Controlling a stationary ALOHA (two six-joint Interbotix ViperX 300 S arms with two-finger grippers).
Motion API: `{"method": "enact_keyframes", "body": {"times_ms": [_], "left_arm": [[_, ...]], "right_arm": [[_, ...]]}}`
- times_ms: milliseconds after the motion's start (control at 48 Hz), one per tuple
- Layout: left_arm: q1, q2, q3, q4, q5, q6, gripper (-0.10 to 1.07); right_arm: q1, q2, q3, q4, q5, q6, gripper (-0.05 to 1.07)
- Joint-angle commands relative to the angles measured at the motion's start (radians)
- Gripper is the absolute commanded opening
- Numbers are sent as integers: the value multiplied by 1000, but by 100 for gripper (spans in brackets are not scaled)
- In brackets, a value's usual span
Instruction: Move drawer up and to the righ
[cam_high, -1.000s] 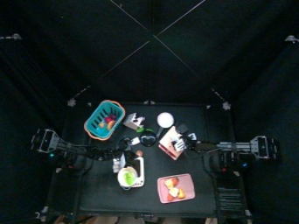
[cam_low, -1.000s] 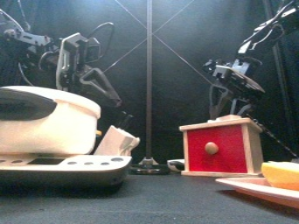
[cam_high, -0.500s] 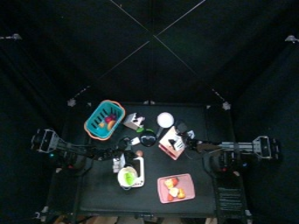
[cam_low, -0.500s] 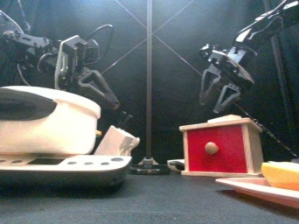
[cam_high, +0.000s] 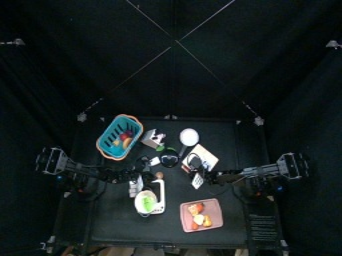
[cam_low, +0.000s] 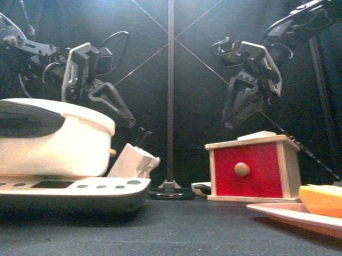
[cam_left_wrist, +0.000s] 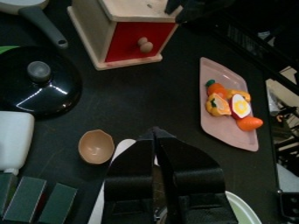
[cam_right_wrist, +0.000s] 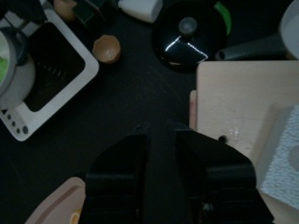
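The drawer (cam_low: 254, 169) is taken as the landmark. In the front view the left gripper (cam_low: 83, 75) is seen well to the left of the drawer and high above the table; in its own wrist view its jaws are seen pressed together with nothing between them. The pink tray (cam_left_wrist: 230, 115) of food is seen in that wrist view beside the drawer, and a small brown bowl (cam_left_wrist: 94, 145) lies apart from it, nearer this gripper.

The drawer stands on the table right of the middle, its red face with the knob (cam_low: 241, 169) turned toward the front camera. The right gripper (cam_low: 249, 84) hangs just above the drawer's top, clear of it, so the drawer lies straight below this gripper. In the right wrist view the pale top (cam_right_wrist: 250, 118) fills the area beyond the jaws, which are seen partly open and empty. The right arm is judged the nearer by far. Which side of the drawer is the longer cannot be told.
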Motion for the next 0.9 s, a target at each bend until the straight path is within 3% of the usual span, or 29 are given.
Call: {"method": "enact_keyframes", "body": {"times_ms": [0,312,667,875], "left_arm": [[3,-3,-11,-2,-9,0,38],[5,-2,-11,-2,-9,2,38],[5,6,-9,-2,-9,2,38],[9,23,-12,-2,-9,2,38]], "right_arm": [[3,9,-32,6,-6,3,60],[-8,69,-34,35,72,-6,57],[-8,71,-31,58,206,2,57],[-11,71,-28,63,227,3,57]]}}
